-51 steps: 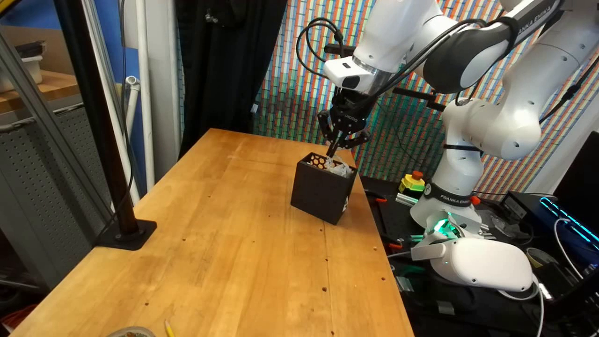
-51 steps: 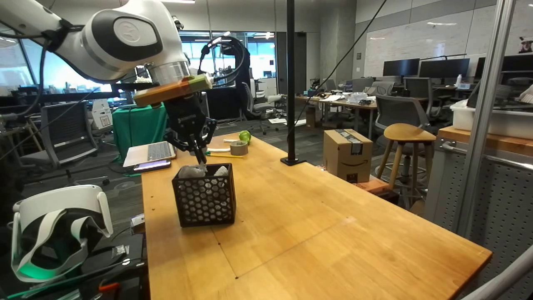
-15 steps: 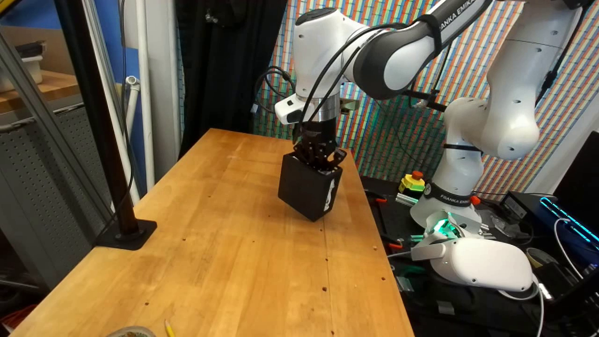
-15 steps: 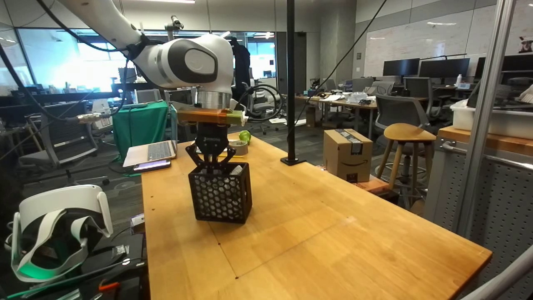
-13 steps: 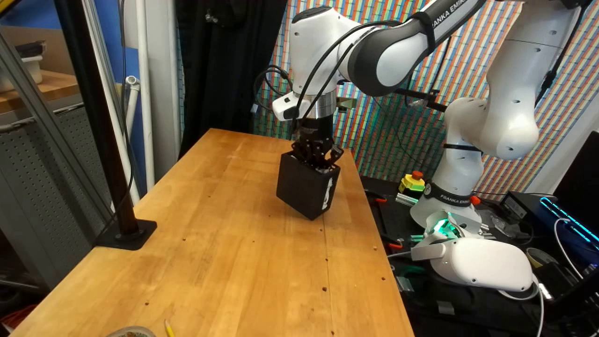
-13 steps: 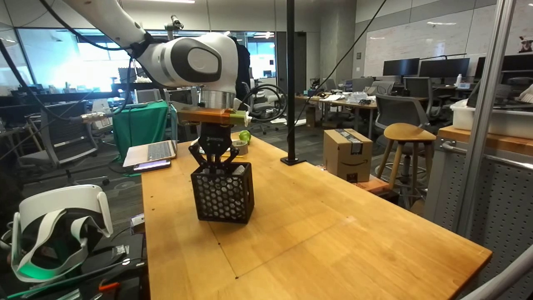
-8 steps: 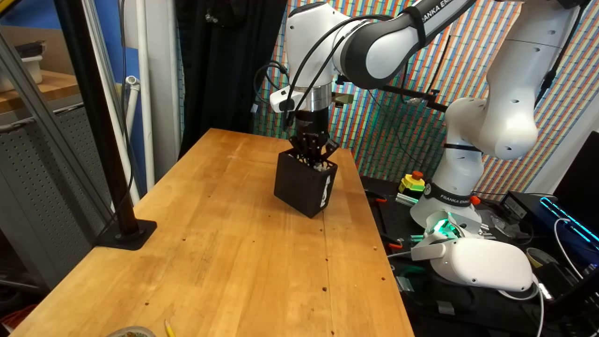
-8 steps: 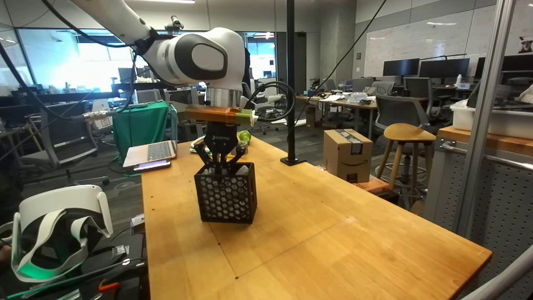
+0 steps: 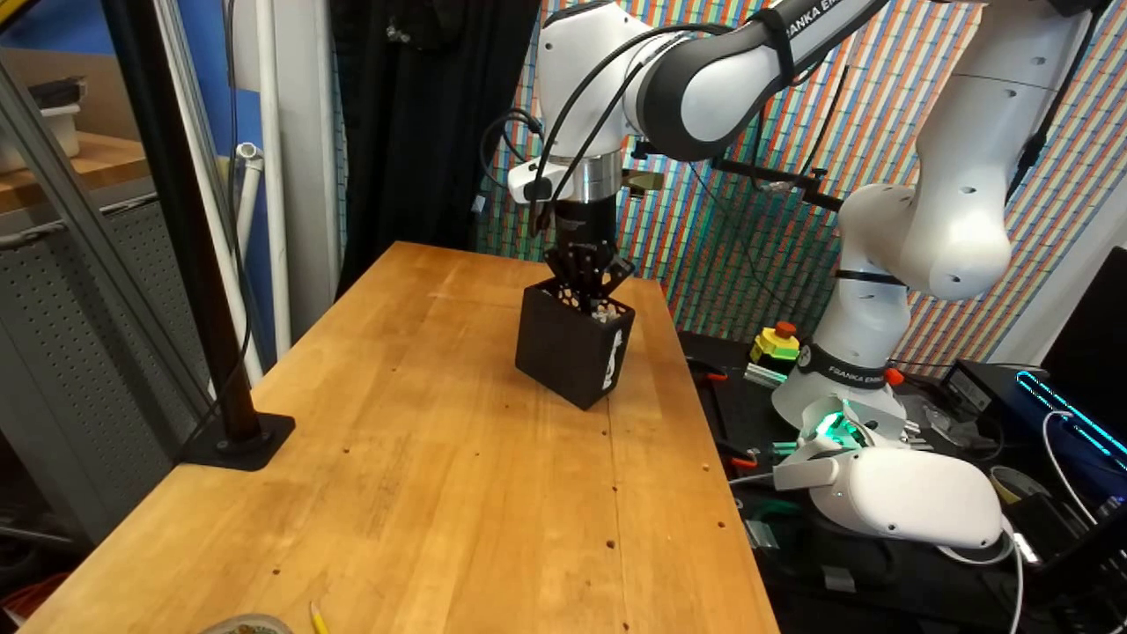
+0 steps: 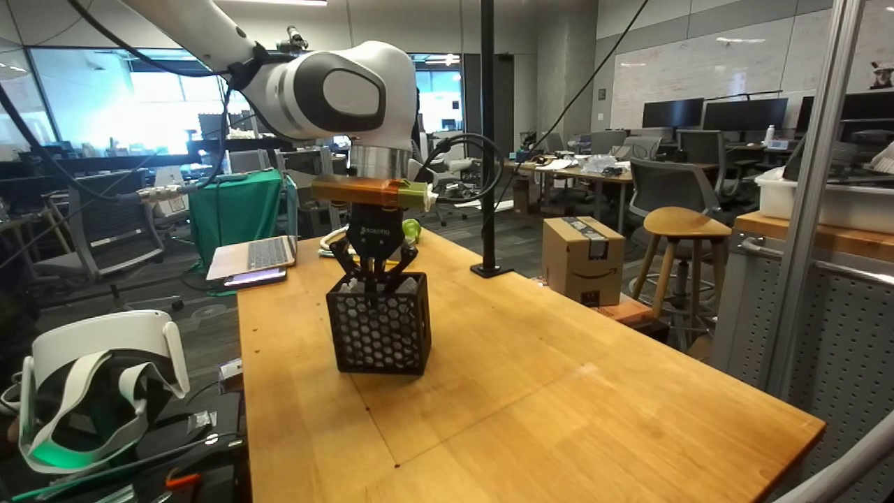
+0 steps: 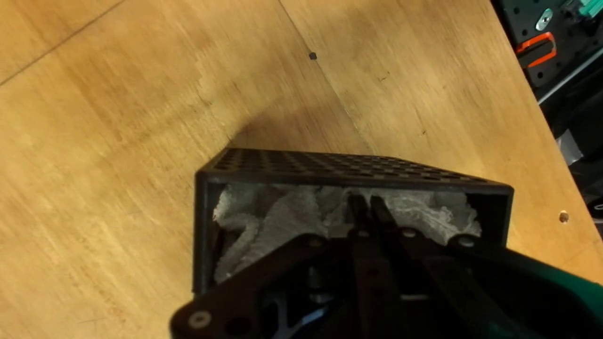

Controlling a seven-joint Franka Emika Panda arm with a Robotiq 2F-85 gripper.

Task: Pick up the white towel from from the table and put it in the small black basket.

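Note:
The small black basket (image 9: 563,352) stands upright on the wooden table and shows in both exterior views (image 10: 417,328). The white towel (image 11: 292,212) lies crumpled inside it; bits show at the opening in both exterior views (image 9: 605,313) (image 10: 408,285). White also shows through the basket's side slot. My gripper (image 11: 368,197) points down into the basket, its fingertips among the towel's folds near the honeycomb wall. Its fingers are together with only a thin slit between them. I cannot tell whether a fold is pinched there. The towel's lower part is hidden.
The table edge (image 9: 704,449) runs close to the basket on the robot's side. A laptop (image 10: 258,255), a phone-like device and a green item (image 10: 411,229) lie at one table end. A black post (image 10: 487,140) stands at the table's edge.
Since 3.4 seconds ago, my gripper has gone down into the basket, and the basket has slid and turned. The towel sits lower, below the rim. Over the last second the gripper has risen slightly.

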